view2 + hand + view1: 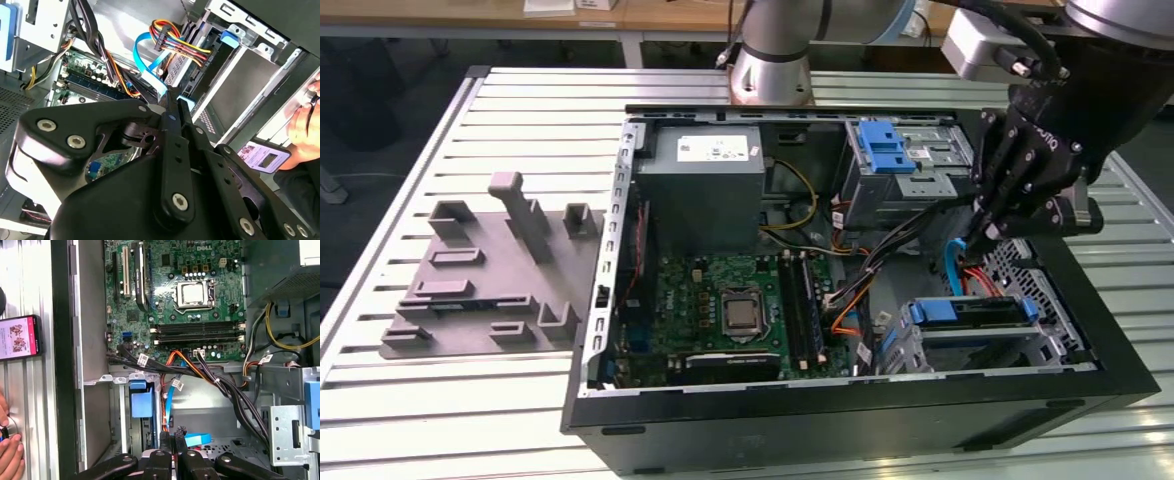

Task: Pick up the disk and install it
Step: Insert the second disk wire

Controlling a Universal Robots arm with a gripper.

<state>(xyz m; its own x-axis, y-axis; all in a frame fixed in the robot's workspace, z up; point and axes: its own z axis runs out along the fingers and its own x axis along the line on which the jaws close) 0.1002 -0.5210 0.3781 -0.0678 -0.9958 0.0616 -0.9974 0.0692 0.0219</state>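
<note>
The disk sits slotted in the lower drive cage at the exterior view's right of the open computer case, with the blue frame at its end showing. My gripper hangs inside the case just above that cage. Its fingers are closed together on the end of a flat blue data cable, and the cable's light-blue plug sticks out beside the fingertips. The disk's label is hidden in the cage.
The motherboard, the grey power supply and the upper cage with its blue latch crowd the case. Black and coloured cable bundles cross near my gripper. A person's hand and a phone are beside the case. A grey fixture lies on the table.
</note>
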